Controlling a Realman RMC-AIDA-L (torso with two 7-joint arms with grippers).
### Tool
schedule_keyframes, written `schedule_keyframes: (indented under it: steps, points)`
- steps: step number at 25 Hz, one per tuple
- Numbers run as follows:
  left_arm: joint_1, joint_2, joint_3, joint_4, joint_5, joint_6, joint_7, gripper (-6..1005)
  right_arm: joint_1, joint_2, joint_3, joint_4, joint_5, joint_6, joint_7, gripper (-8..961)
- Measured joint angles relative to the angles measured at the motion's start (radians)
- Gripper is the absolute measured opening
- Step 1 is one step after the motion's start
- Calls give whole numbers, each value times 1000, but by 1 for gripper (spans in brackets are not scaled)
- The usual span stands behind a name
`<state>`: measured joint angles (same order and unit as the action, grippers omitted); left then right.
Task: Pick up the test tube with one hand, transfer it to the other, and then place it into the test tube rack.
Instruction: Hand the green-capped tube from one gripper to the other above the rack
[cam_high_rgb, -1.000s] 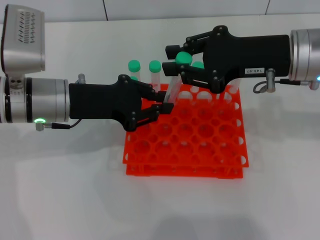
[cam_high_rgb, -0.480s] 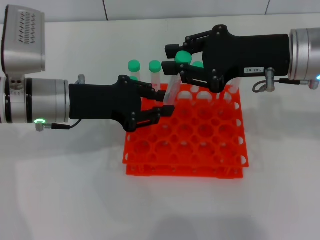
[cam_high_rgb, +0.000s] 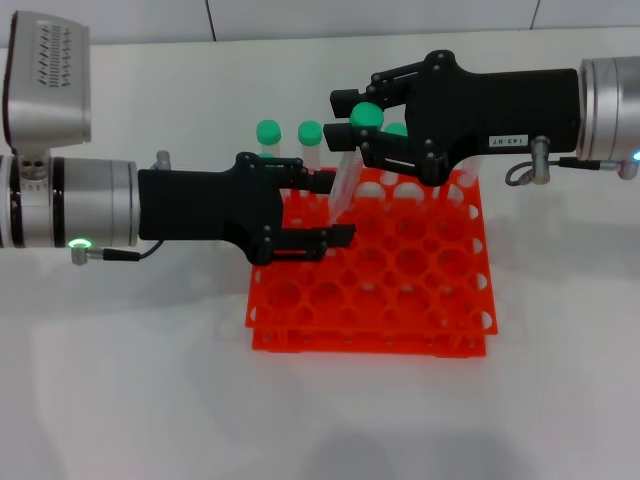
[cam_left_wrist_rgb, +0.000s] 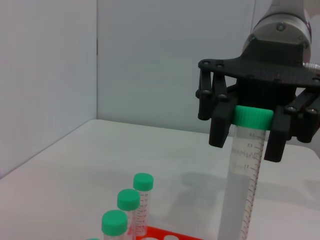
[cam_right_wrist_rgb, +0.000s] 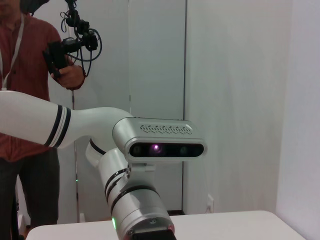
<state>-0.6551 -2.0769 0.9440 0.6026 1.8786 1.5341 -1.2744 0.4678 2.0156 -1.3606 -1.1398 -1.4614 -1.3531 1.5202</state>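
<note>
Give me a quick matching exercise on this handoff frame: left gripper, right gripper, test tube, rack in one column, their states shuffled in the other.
Things:
1. left gripper
2. right gripper
3. test tube
4. test tube rack

States:
A. held by its green cap, body hanging above the rack
B. orange-red, on the white table
C. open, fingers either side of the tube's lower part
D. shut on the tube's cap

Pairs: 1-C, 2-D, 3-A, 4-B

I saw the right gripper (cam_left_wrist_rgb: 250, 131) clamped on the test tube's (cam_left_wrist_rgb: 243, 190) green cap, several capped tubes (cam_left_wrist_rgb: 129, 215) standing below.
</note>
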Motion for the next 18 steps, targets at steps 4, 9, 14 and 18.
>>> schedule_keyframes:
  steps: [4,9,14,18]
  points:
    - [0,2,11,4,0,1,-32,641,0,0,0,0,0,0,0,266]
    - [-1,3,10,8,0,2,-51,681,0,0,0,0,0,0,-1,266]
    - [6,2,10,12,1,8,-51,827,0,0,0,0,-1,1,-1,266]
    - [27,2,12,39,1,16,-70,881,0,0,0,1,-1,5,0,266]
